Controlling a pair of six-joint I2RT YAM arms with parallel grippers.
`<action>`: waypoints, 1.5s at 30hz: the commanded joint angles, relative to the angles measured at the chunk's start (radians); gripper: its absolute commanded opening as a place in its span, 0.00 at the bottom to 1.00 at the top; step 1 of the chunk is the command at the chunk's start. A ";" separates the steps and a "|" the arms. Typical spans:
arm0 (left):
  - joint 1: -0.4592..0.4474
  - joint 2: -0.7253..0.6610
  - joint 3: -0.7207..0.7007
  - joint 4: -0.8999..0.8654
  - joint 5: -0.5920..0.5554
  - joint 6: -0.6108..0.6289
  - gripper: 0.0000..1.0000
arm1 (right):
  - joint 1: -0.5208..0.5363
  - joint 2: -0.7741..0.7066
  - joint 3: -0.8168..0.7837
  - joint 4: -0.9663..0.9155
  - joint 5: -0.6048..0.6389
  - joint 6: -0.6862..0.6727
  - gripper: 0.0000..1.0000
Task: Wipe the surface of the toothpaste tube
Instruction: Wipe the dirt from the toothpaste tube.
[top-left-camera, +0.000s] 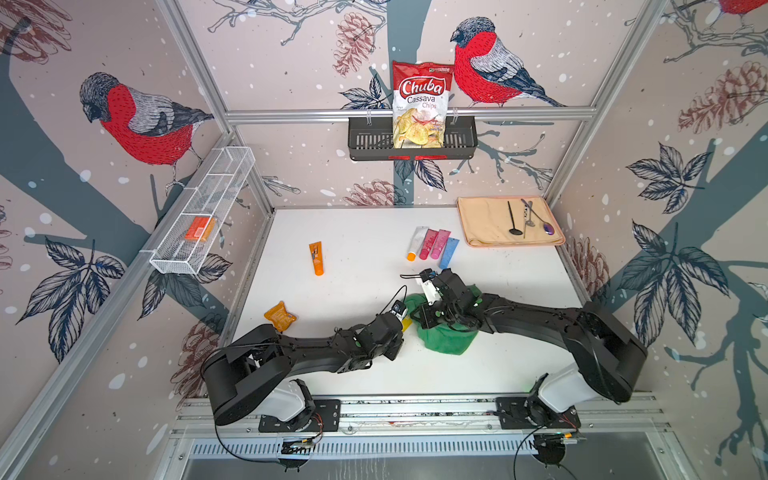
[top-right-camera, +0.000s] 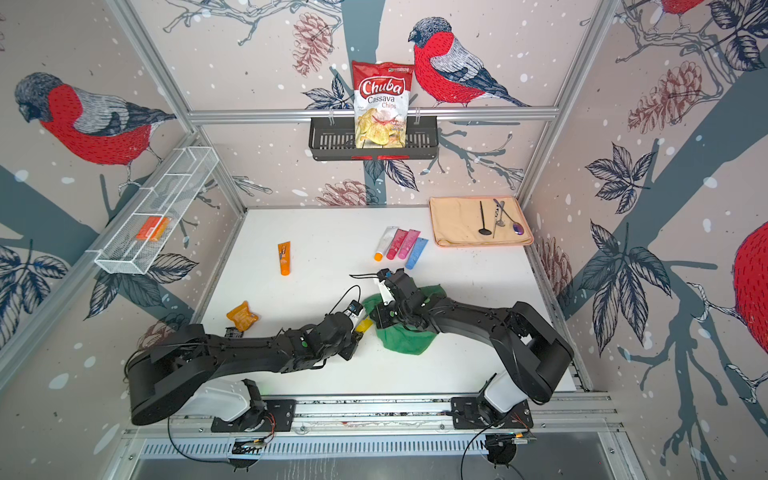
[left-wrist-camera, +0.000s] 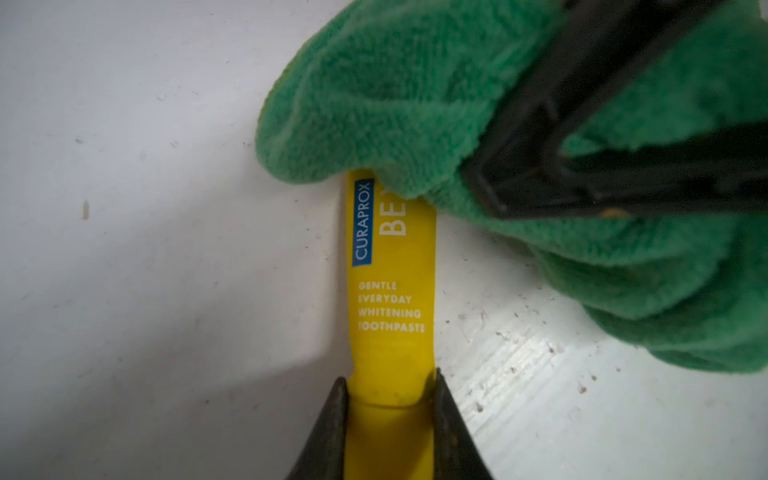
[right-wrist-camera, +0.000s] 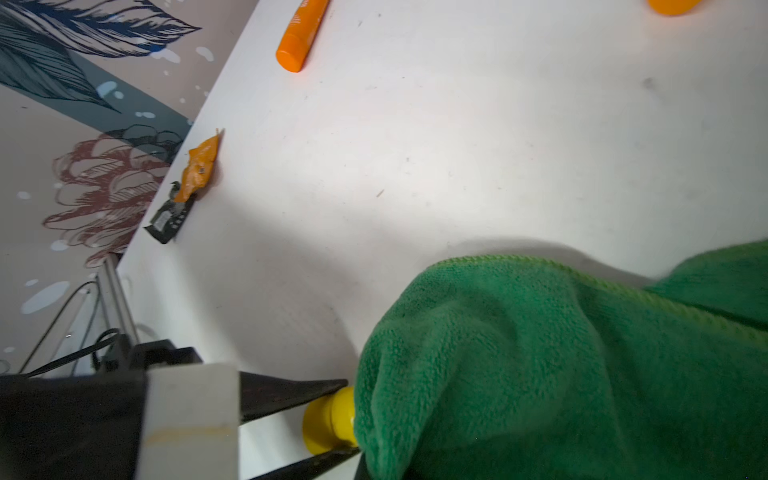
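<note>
Left end effector (left-wrist-camera: 390, 378): jaws a little apart, clamped on the cap end of the toothpaste tube (left-wrist-camera: 390, 291), one finger on each side of the neck. The right wrist view shows the yellow cap (right-wrist-camera: 328, 419) pinched between those fingers.

Right end effector (left-wrist-camera: 494, 191): jaws together, clamped on a bunched green cloth (left-wrist-camera: 374, 104) and pressed down over the far end of the tube. The cloth touches the tube and covers its far part (end of tube hidden, can't tell how much is under).

Both arms meet at mid-desk, toward the front. In both top views the tube is only a yellow sliver (top-left-camera: 407, 323) between the two wrists, mostly blocked by the arms and cloth.

Around on the desk (top-left-camera: 457, 374):
- an orange tube (top-left-camera: 316, 258), well apart to the left
- a row of four tubes (top-left-camera: 434, 245) further back
- an orange packet (top-left-camera: 280, 316) near the left arm
- a beige cloth (top-left-camera: 486, 224) with utensils (top-left-camera: 528, 218), in the back right corner

On the back wall, a chips bag (top-left-camera: 419, 104) stands in a black basket (top-left-camera: 370, 141). A wire shelf (top-left-camera: 216, 183) on the left wall holds an orange box (top-left-camera: 199, 228).

The tube is held up off the desk. It is yellow, with a blue CURAPROX label and white print reading GENTLE EVERYDAY WHITENING TOOTHPASTE. The visible face looks smooth. The desk beside it is speckled with specks.
</note>
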 joint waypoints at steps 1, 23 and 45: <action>-0.005 0.002 0.002 0.000 -0.001 0.010 0.01 | -0.017 0.040 -0.001 0.039 -0.055 0.008 0.01; -0.022 0.017 0.004 0.005 0.007 0.021 0.00 | -0.115 0.218 0.193 -0.185 0.363 -0.053 0.00; -0.025 0.026 0.006 0.006 -0.001 0.020 0.00 | -0.022 0.249 0.171 -0.138 0.119 -0.040 0.00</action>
